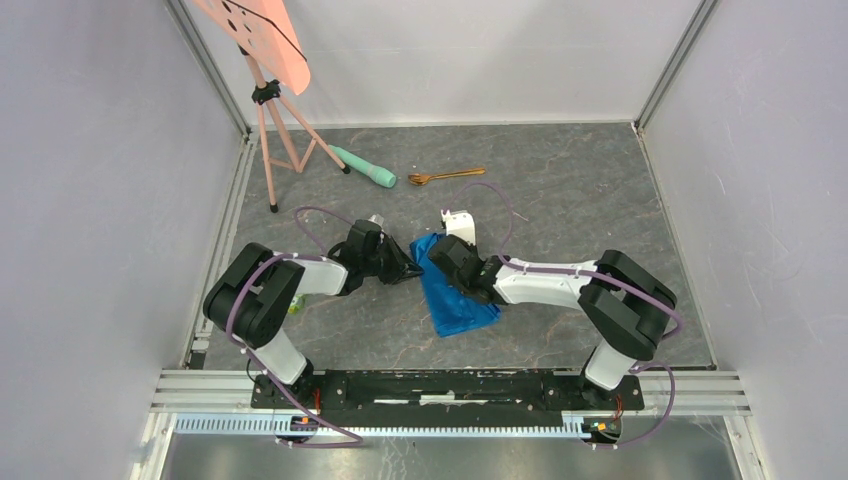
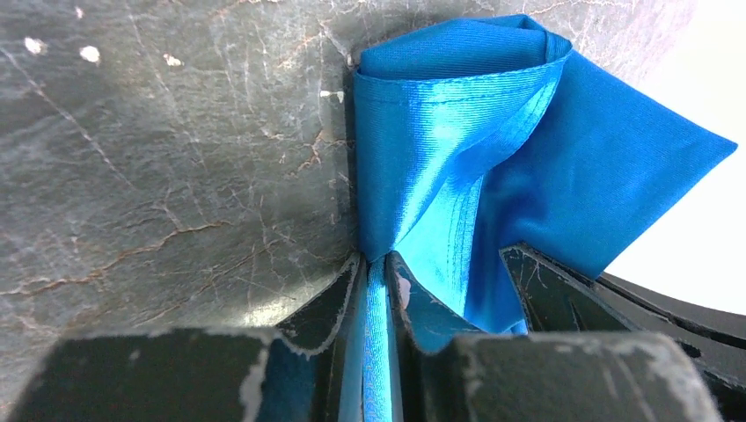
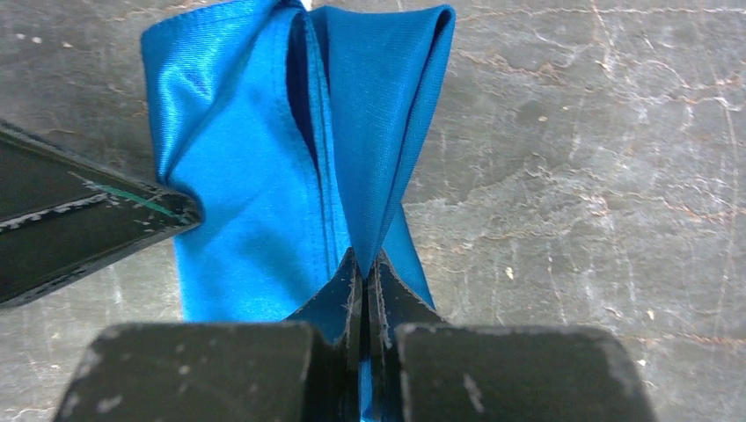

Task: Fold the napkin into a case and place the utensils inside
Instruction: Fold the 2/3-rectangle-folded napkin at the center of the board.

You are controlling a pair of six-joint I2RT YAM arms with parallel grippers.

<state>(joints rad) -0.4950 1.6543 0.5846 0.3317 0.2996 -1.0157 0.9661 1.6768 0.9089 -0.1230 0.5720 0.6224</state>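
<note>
1. Top view: on the grey marbled table [image 1: 560, 200], a pink tripod [image 1: 280, 140] stands at the far left. A mint-green cylinder [image 1: 365, 167] lies by its feet, and a copper-gold spoon [image 1: 445, 176] lies just right of that. All three lie between 10 and 12 o'clock from the napkin [image 1: 458, 290], well apart from it. Only parts of the robot's arms lie between them and the cloth.
2. Same view: the napkin sits mid-table, bunched. The left gripper [image 1: 408, 266] meets it at about 10 o'clock, and the right gripper [image 1: 447, 258] at about 12 o'clock. The two are close together.
3. Left wrist: the left gripper [image 2: 376, 272] is pinched on a raised fold of the napkin [image 2: 457, 132], which fans out toward 12 and 2 o'clock. A black part [image 2: 545, 299] crowds in at 3 o'clock.
4. Right wrist: the right gripper [image 3: 362, 272] is clamped on another fold. The napkin [image 3: 264, 176] rises toward 11 o'clock, and a black finger [image 3: 88, 211] touches the cloth at 9 o'clock.
</note>
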